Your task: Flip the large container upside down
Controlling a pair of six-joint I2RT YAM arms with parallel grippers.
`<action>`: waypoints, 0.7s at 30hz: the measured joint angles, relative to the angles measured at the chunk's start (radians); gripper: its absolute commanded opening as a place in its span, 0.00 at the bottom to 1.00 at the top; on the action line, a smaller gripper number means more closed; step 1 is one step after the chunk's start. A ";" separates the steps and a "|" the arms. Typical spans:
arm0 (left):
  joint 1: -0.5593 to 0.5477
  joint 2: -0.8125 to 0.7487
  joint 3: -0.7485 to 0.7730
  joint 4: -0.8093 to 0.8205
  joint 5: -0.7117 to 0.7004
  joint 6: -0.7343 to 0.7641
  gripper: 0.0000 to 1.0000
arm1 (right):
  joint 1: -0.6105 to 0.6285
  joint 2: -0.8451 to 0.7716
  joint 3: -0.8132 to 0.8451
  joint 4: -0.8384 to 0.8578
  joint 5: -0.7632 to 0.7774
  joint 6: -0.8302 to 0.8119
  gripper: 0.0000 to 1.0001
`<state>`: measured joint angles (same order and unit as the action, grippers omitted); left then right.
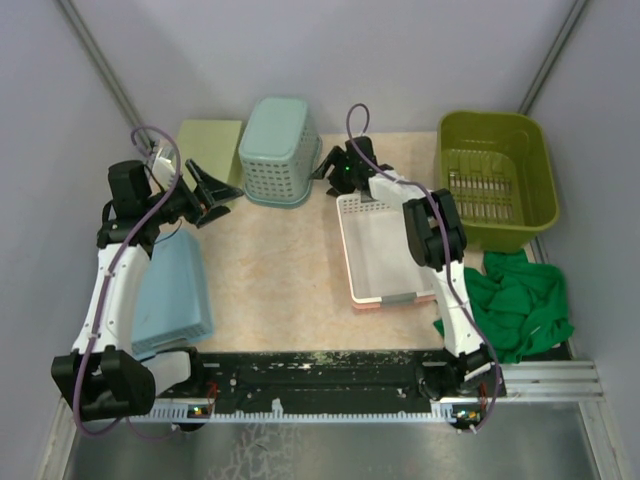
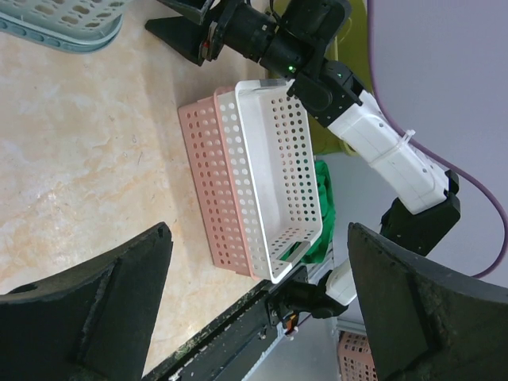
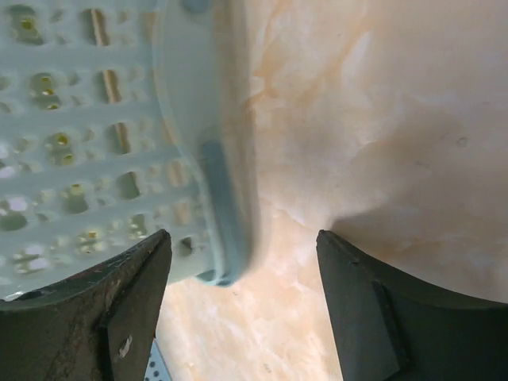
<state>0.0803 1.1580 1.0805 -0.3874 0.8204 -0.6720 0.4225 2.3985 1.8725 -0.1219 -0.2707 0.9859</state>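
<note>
The large container is the teal basket, upside down at the back centre; an olive-green tub stands upright at the back right of the table, its opening up and its slotted base showing inside. A sliver of it shows behind the right arm in the left wrist view. My right gripper is open and empty beside the teal basket, well left of the tub; in its own view the basket's rim lies by the left finger. My left gripper is open and empty at the far left, far from the tub, and its own view looks across the table.
A teal lattice basket stands upside down at the back centre, with a pale-green tray to its left. A white basket nested in a pink one lies under the right arm. A green cloth lies front right. A light-blue tray lies front left.
</note>
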 measured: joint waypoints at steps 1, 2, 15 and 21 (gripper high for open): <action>0.000 0.000 0.000 0.000 0.000 0.000 0.96 | 0.000 0.000 0.004 -0.009 0.006 -0.011 0.74; 0.000 -0.001 0.000 -0.002 0.000 0.001 0.96 | -0.002 0.000 0.011 -0.026 0.016 -0.026 0.74; 0.000 -0.006 0.061 -0.116 -0.094 0.122 0.96 | -0.016 -0.023 0.067 -0.142 0.154 -0.127 0.11; 0.000 -0.064 0.108 -0.182 -0.187 0.198 0.96 | -0.014 0.051 0.275 -0.105 0.144 -0.084 0.08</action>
<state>0.0803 1.0943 1.1889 -0.5694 0.6338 -0.4744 0.4088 2.4493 2.1471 -0.2264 -0.1268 0.9024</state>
